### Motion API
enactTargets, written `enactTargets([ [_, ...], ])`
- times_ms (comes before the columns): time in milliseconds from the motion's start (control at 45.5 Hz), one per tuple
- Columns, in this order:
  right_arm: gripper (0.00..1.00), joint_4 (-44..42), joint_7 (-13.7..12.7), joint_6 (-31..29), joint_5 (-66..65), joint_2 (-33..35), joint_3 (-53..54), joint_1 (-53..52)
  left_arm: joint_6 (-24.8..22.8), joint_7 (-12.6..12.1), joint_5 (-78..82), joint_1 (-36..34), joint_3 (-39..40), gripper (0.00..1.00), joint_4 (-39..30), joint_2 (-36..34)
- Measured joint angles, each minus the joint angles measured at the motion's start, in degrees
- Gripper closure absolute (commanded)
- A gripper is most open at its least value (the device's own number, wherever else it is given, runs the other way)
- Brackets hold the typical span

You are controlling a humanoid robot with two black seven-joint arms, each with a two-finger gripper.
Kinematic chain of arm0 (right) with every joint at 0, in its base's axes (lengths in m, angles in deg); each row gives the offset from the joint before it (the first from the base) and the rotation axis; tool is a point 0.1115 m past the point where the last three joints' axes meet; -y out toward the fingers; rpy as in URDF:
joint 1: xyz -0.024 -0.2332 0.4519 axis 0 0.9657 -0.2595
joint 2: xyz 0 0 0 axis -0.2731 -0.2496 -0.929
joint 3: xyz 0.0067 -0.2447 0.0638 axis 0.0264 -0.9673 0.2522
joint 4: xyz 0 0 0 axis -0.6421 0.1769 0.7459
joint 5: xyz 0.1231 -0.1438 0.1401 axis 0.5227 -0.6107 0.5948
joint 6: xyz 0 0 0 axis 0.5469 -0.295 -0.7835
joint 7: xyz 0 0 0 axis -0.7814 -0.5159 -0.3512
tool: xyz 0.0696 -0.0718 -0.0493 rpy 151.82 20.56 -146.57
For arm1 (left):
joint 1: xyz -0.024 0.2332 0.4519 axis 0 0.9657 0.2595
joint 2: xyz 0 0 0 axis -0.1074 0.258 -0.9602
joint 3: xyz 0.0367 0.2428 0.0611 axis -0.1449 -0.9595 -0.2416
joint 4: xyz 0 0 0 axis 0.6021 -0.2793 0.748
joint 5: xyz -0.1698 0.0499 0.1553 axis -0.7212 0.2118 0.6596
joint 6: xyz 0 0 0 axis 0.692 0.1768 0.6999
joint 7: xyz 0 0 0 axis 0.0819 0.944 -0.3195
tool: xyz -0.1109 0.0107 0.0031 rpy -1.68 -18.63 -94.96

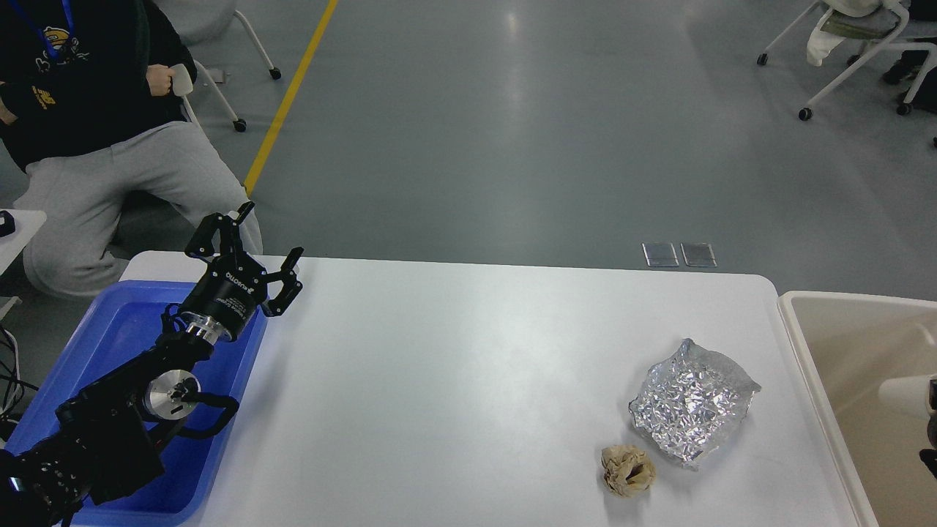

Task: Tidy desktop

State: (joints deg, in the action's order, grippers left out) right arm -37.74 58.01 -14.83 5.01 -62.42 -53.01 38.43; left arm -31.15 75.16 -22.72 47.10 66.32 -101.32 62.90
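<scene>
The desktop (454, 380) is a wide white tabletop with rounded corners. A crumpled sheet of silver foil (692, 402) lies on it at the right. A crumpled ball of brown paper (627, 471) lies just in front of the foil. My left gripper (267, 238) is open and empty, raised over the far left corner of the desktop, above the back right corner of the blue tray (102, 344). Only a small dark part of my right gripper (915, 410) shows at the right edge; it holds a white cup.
A beige bin (842, 344) stands against the desktop's right edge. A seated person (95, 146) in grey trousers is behind the far left corner. Wheeled chairs (856, 44) stand on the grey floor at the far right.
</scene>
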Motion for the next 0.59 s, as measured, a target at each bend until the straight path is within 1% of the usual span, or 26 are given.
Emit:
enactTargets([
  [110,0.89,-0.4,0.2,0.0,0.0,-0.5,0.7,1.0,0.0,0.0,0.0,0.0,0.0,0.00,0.0,0.0],
  [198,0.77,-0.7,0.4,0.0,0.1,-0.7,1.0,1.7,0.0,0.0,0.0,0.0,0.0,0.00,0.0,0.0],
  [220,0.72,-0.7,0.5,0.0,0.1,-0.8,1.1,1.9,0.0,0.0,0.0,0.0,0.0,0.00,0.0,0.0],
  [264,0.56,-0.7,0.7,0.0,0.1,-0.8,1.2,2.2,0.0,0.0,0.0,0.1,0.0,0.00,0.0,0.0],
  [286,0.50,-0.8,0.8,0.0,0.1,-0.9,1.3,2.3,0.0,0.0,0.0,0.1,0.0,0.00,0.0,0.0],
  [308,0.46,-0.8,0.8,0.0,0.1,-0.9,1.3,2.4,0.0,0.0,0.0,0.1,0.0,0.00,0.0,0.0],
  [374,0.39,-0.9,1.1,0.0,0.1,-1.0,1.5,2.7,0.0,0.0,0.0,0.1,0.0,0.00,0.0,0.0],
  [484,0.17,-1.0,1.3,0.0,0.1,-1.2,2.0,3.1,0.0,0.0,0.0,0.1,0.0,0.00,0.0,0.0],
  [571,0.03,-1.0,1.4,0.0,0.1,-1.4,2.4,3.3,0.0,0.1,0.0,0.1,0.0,0.00,0.0,0.0],
  [593,0.02,-1.0,1.4,0.0,0.1,-1.4,2.4,3.4,0.0,0.1,0.0,0.1,0.0,0.00,0.0,0.0],
])
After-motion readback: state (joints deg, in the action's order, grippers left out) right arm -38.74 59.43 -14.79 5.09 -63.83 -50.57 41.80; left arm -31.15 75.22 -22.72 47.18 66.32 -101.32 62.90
